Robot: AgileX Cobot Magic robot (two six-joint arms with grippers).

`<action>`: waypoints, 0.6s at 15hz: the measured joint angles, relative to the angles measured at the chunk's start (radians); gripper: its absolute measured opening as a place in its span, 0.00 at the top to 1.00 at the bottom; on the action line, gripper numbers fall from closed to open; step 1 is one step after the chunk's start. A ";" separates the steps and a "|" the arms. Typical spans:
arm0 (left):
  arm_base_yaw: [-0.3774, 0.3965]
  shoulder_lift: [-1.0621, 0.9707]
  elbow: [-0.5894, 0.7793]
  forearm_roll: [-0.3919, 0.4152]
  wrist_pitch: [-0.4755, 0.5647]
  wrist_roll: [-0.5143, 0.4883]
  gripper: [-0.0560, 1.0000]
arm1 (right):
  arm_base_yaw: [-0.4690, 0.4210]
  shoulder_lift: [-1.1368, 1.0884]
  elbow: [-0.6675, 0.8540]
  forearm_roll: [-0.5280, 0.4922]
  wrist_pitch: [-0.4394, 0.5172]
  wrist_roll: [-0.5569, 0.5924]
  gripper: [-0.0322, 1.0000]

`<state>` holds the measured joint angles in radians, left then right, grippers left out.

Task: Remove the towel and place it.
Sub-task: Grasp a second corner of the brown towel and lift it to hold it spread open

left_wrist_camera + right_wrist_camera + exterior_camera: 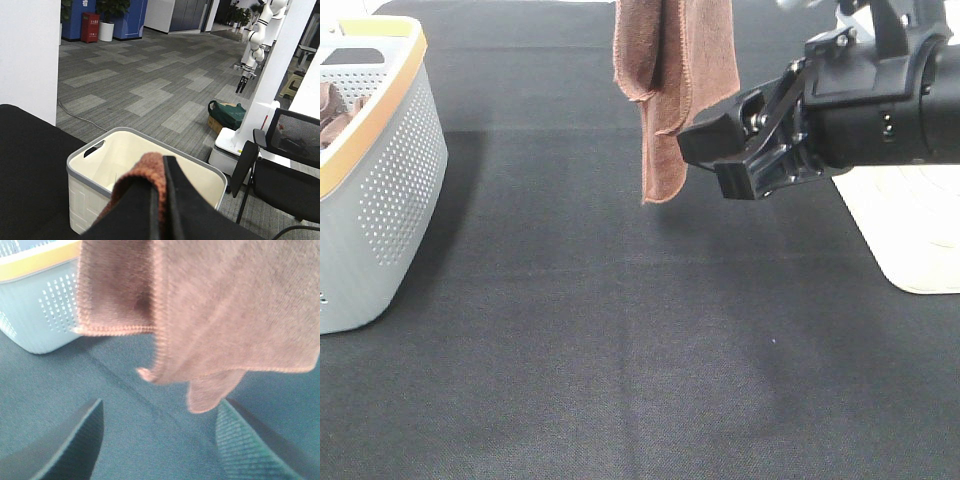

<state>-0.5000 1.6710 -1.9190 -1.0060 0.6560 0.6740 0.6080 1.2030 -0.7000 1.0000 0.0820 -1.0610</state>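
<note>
Exterior high view
- Towel: the reddish-brown towel [672,80] hangs in the air in loose folds over the black table cover [620,350]. Its top runs out of the picture, and its lowest tip is clear of the table.
- Right gripper: the right gripper [716,158] reaches in from the right, level with the towel's lower half and just beside its right edge. Its fingers are spread apart and hold nothing.
- Left gripper: not seen in this view.
- Basket: a pale perforated basket [395,180] with a tan rim stands at the left edge, well apart from the towel. A bunched brown cloth [330,112] lies inside it.
- Board: a white board [910,235] lies on the table at the right, partly under the arm.

Left wrist view
- Left gripper: the left gripper [160,210] has its two black fingers pressed together on a fold of the towel [142,175], which bulges out above them.
- Background: a cream bin [85,197] with a grey rim stands on the table at its edge, with a black office chair [280,170] beside it and a green bag [227,112] farther off.

Right wrist view
- Towel: it [225,305] fills the upper part of the picture, blurred, with its stitched edges and one hanging corner showing.
- Fingers: both ribbed fingers [70,440] stand wide apart below the towel's hanging corner with only table between them; whether they touch the towel cannot be told.
- Basket: it is behind the towel.
</note>
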 joint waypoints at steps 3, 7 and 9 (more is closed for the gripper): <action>-0.012 0.000 0.000 0.000 0.003 0.000 0.95 | 0.000 0.000 -0.003 0.012 -0.012 0.005 0.37; -0.053 0.000 0.000 0.012 0.000 0.007 0.95 | 0.000 0.001 -0.034 0.053 -0.023 0.005 0.37; -0.064 0.000 0.000 0.027 -0.001 0.008 0.95 | 0.000 0.002 -0.035 0.057 -0.030 0.005 0.37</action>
<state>-0.5640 1.6710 -1.9190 -0.9790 0.6550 0.6820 0.6080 1.2050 -0.7350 1.0570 0.0520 -1.0560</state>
